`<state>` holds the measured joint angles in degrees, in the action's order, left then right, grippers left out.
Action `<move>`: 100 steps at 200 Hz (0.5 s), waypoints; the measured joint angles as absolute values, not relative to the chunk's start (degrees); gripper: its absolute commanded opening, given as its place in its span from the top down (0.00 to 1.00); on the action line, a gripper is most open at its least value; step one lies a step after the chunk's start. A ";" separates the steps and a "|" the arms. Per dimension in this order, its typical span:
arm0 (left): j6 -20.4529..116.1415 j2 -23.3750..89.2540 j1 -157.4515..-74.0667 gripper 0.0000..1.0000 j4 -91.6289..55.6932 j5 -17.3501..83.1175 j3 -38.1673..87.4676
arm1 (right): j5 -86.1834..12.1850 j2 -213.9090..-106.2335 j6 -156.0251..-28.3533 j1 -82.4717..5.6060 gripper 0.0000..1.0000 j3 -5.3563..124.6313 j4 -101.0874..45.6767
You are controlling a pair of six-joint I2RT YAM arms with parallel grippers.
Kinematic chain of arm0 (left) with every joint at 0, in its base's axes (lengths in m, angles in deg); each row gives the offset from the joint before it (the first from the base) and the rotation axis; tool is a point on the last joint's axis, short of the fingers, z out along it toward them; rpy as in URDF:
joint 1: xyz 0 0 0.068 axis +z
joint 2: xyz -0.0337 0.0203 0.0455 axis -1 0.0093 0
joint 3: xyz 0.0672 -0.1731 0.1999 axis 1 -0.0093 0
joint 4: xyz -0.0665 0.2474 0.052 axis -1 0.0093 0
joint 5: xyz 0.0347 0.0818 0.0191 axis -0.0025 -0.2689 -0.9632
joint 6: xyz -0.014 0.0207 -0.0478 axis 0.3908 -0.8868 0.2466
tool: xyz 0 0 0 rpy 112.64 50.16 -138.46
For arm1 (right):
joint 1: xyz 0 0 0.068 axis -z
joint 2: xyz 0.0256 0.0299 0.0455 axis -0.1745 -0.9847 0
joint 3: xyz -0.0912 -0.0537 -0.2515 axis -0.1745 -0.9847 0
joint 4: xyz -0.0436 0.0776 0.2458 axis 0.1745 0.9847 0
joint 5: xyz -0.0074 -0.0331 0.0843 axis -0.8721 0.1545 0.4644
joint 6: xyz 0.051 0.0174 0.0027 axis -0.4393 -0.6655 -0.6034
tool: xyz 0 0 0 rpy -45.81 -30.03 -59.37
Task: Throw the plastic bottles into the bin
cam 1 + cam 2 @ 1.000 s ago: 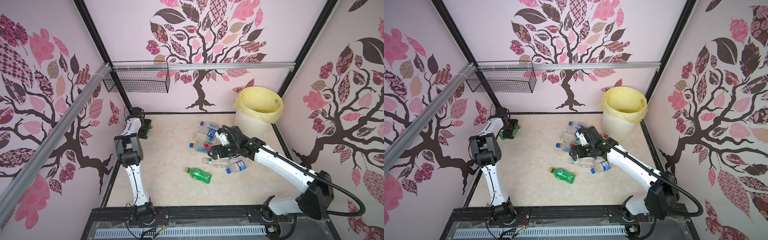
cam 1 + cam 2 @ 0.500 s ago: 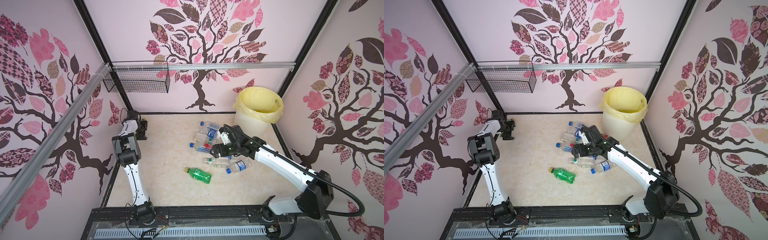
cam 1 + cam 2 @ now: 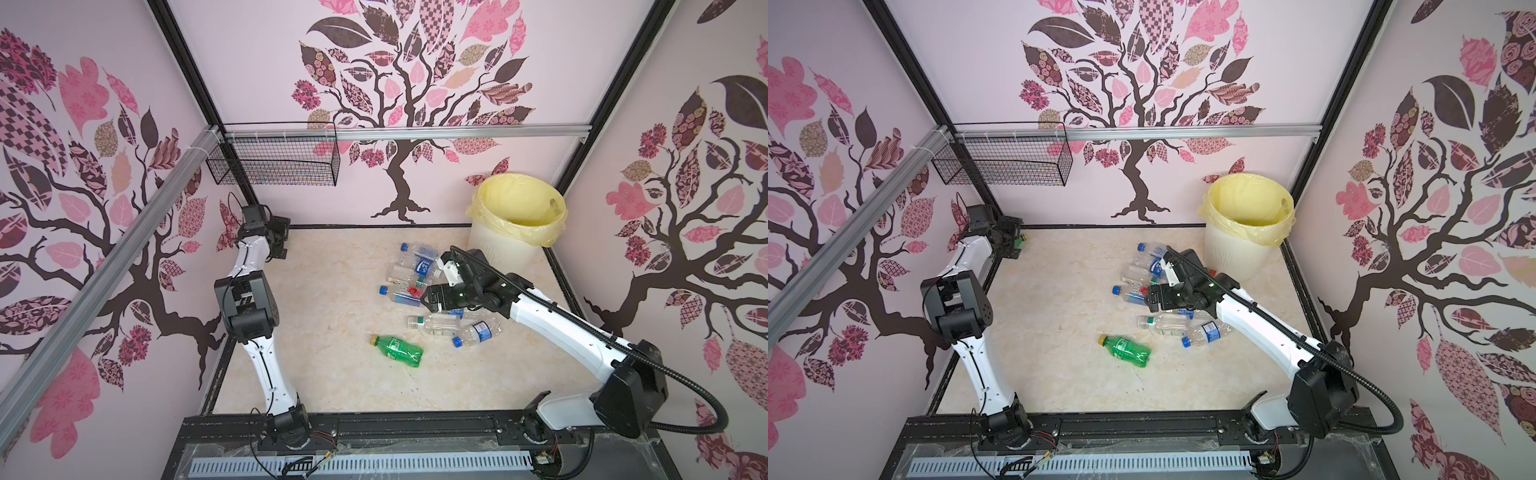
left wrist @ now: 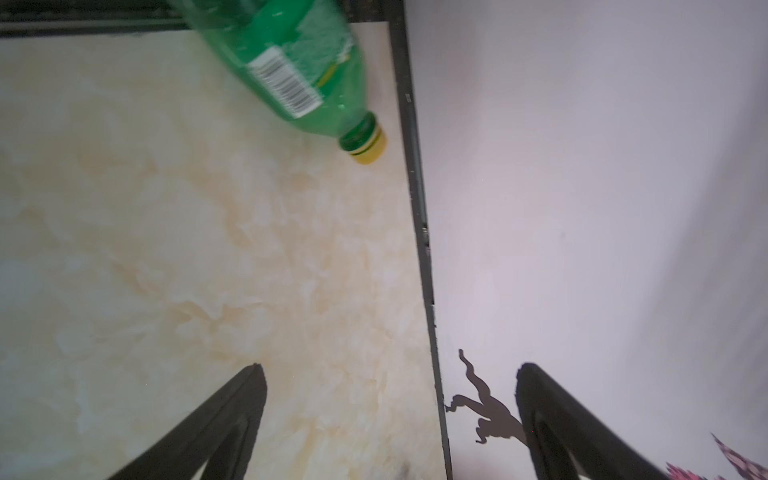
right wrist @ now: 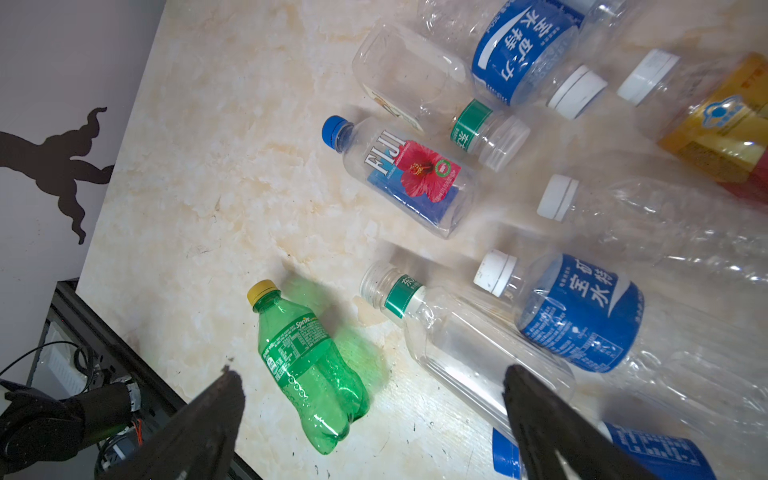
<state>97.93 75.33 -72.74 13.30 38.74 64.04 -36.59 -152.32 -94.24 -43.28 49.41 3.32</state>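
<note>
The right gripper hangs with its jaws wide open and empty over the heap of plastic bottles, which lies on the floor just beside the bin. The bottles touch each other, so the closing jaws may catch two at once, or push a smooth round one away. The left gripper, open and empty too, is well apart from the bin, near a green bottle by the wall. That bottle may roll into the corner.
</note>
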 measured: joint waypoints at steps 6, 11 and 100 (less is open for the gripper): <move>97.30 75.24 -72.74 0.03 13.61 38.85 65.49 | -36.62 -152.32 -94.43 -43.02 0.00 49.28 2.79; 96.64 75.11 -72.74 0.03 14.09 38.85 66.78 | -36.59 -152.32 -94.52 -42.80 0.00 49.19 2.40; 92.89 73.77 -71.86 0.03 24.27 34.76 72.59 | -36.42 -151.21 -95.96 -41.73 0.00 48.88 -1.34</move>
<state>92.89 73.77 -71.86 24.27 34.76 72.59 -36.42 -151.21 -95.96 -41.73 48.88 -1.34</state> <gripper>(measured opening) 0.972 0.997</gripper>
